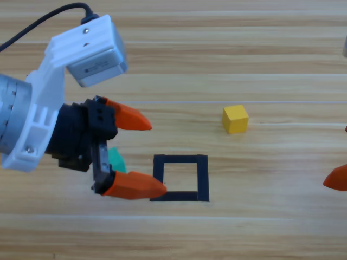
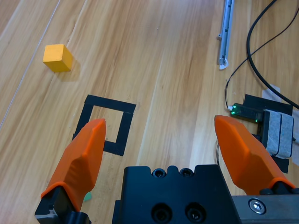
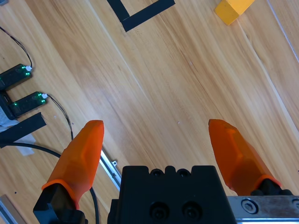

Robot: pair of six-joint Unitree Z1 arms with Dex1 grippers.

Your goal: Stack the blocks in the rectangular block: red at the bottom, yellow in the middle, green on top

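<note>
Left gripper (image 1: 142, 154) hangs over the wooden table (image 1: 260, 227) with its 2 orange jaws spread wide and empty. Its green cube (image 1: 116, 161) peeks out just below the black body, behind the jaws; the taped square outline (image 1: 180, 178) lies just ahead of the lower tip, the yellow cube (image 1: 235, 119) farther beyond. No red cube shows, though it must go down first; the arm may hide it. Cubes look smooth and hard-edged; square, centred grips suit them. Right gripper (image 1: 337, 179) waits open at the edge.
</note>
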